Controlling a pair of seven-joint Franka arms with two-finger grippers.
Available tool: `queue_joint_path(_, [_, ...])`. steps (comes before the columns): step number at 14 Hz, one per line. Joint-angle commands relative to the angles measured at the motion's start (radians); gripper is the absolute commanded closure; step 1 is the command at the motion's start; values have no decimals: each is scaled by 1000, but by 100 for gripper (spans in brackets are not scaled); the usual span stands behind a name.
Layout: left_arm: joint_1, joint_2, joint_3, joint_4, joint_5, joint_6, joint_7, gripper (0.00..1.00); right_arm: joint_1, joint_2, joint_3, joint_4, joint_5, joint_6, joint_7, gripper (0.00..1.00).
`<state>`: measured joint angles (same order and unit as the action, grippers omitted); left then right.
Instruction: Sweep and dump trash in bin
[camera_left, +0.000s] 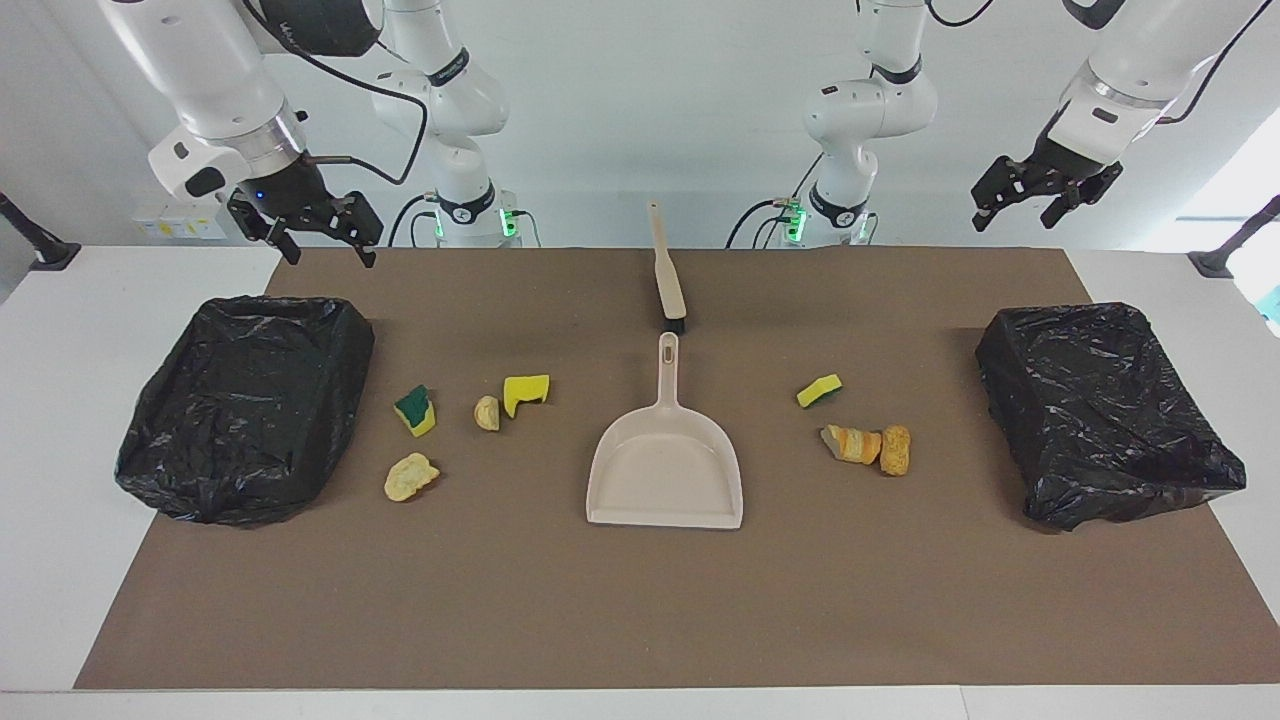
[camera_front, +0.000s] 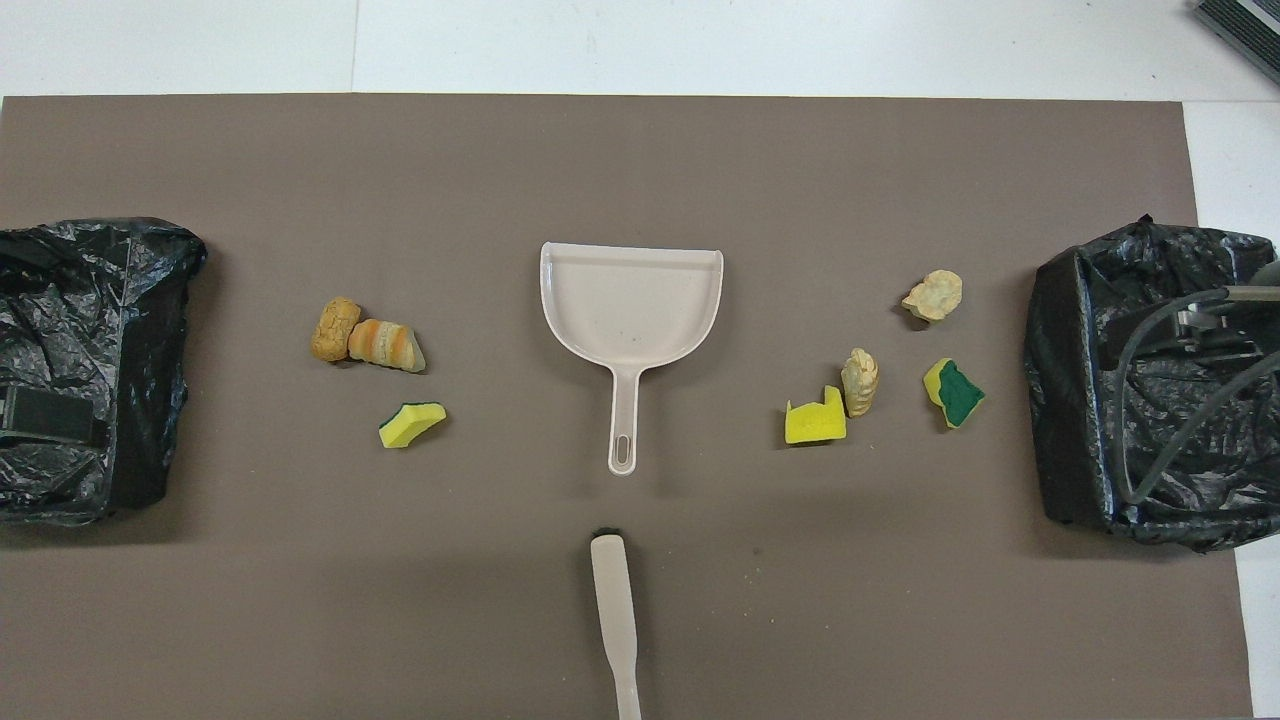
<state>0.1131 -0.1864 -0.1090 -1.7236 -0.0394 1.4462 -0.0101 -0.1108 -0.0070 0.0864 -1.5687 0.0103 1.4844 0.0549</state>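
Note:
Several trash scraps lie on the brown mat (camera_left: 640, 600). Toward the right arm's end are a green-and-yellow sponge piece (camera_left: 415, 410), a tan lump (camera_left: 487, 412), a yellow sponge piece (camera_left: 526, 393) and a pale bread lump (camera_left: 410, 477). Toward the left arm's end are a sponge piece (camera_left: 819, 390) and two orange bread lumps (camera_left: 852, 443). A beige dustpan (camera_left: 665, 470) lies mid-table, empty, with its handle toward the robots. The brush (camera_left: 667, 275) lies just nearer to the robots. My right gripper (camera_left: 328, 250) and left gripper (camera_left: 1020, 212) hang open and empty, raised, each over its own end's bin.
Two bins lined with black bags stand on the mat. One (camera_left: 245, 400) is at the right arm's end and one (camera_left: 1100, 410) at the left arm's end. White tabletop (camera_left: 60, 420) borders the mat. The right arm waits while the left arm moves.

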Motion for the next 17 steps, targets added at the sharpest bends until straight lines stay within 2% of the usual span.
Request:
queue_joint_path(1, [-19, -59, -3, -85, -5, 17, 9, 0, -4, -25, 4, -27, 11, -4, 13, 0])
queue_joint_path(4, [-70, -109, -5, -146, -8, 17, 6, 0, -1, -30, 4, -33, 10, 8, 13, 0])
queue_joint_path(8, [-168, -232, -5, -335, -51, 22, -23, 0, 8, -74, 12, -123, 14, 62, 0, 0])
queue_joint_path(10, [-251, -266, -6, -388, -57, 22, -91, 0, 22, -79, 12, -158, 19, 115, -20, 0])
queue_joint_path(12, [-378, -269, -6, -433, -57, 32, -195, 0, 40, -68, 12, -162, 22, 125, -26, 0])
queue_joint_path(15, [-539, -281, -6, -520, -83, 162, -376, 0, 97, -28, 12, -160, 23, 140, -3, 0])
queue_joint_path(17, [-605, -288, -6, -559, -115, 242, -473, 0, 143, 2, 12, -159, 23, 186, 58, 0])
